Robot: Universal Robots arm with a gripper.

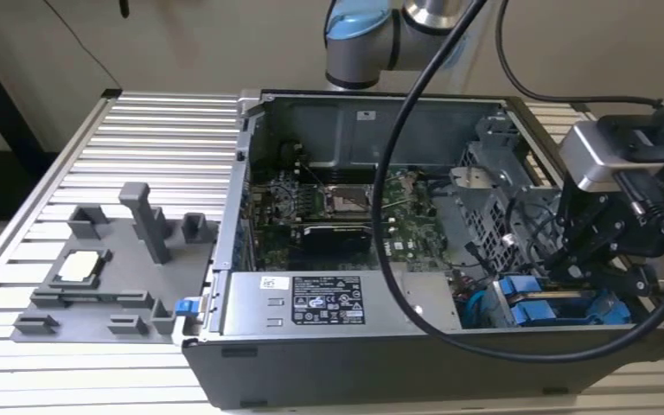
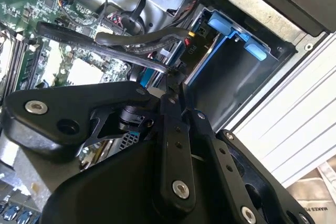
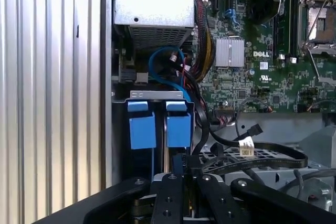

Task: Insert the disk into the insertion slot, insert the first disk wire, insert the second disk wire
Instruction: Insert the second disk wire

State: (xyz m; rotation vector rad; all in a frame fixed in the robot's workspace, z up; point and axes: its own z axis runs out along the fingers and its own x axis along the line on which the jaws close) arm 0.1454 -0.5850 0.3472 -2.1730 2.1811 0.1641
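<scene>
In the exterior view, the tool (image 1: 572, 272) reaches down into the open PC case (image 1: 344, 363) at the corner on the exterior view's right, nearest the camera. Just below its tips sit blue plastic parts in the insertion slot (image 1: 539, 307), the grey sheet-metal bay. The grey power-supply box (image 1: 332, 303) lies beside the bay, toward the exterior view's left of the tool, and the green motherboard (image 1: 344, 212) is further back. The case stands on a ribbed metal table (image 1: 148, 130); a grey fixture tray (image 1: 90, 277) rests well apart from the tool, outside the case.

In the second wrist view, the black linkage of the tool (image 2: 170, 80) narrows to tips drawn close around a black cable connector (image 2: 181, 59) at the edge of the disk (image 2: 231, 77), which sits inside the bay in its blue carrier frame. A bundle of black cables (image 2: 121, 43) runs away from the tips across the motherboard.

In the first wrist view, the tool (image 3: 181, 174) points at the bay from above, with two blue tabs (image 3: 160, 127) directly ahead of its tips. A blue wire (image 3: 165, 64) loops beyond them, near the power-supply box. Whether the connector is actually gripped I cannot tell for certain.
</scene>
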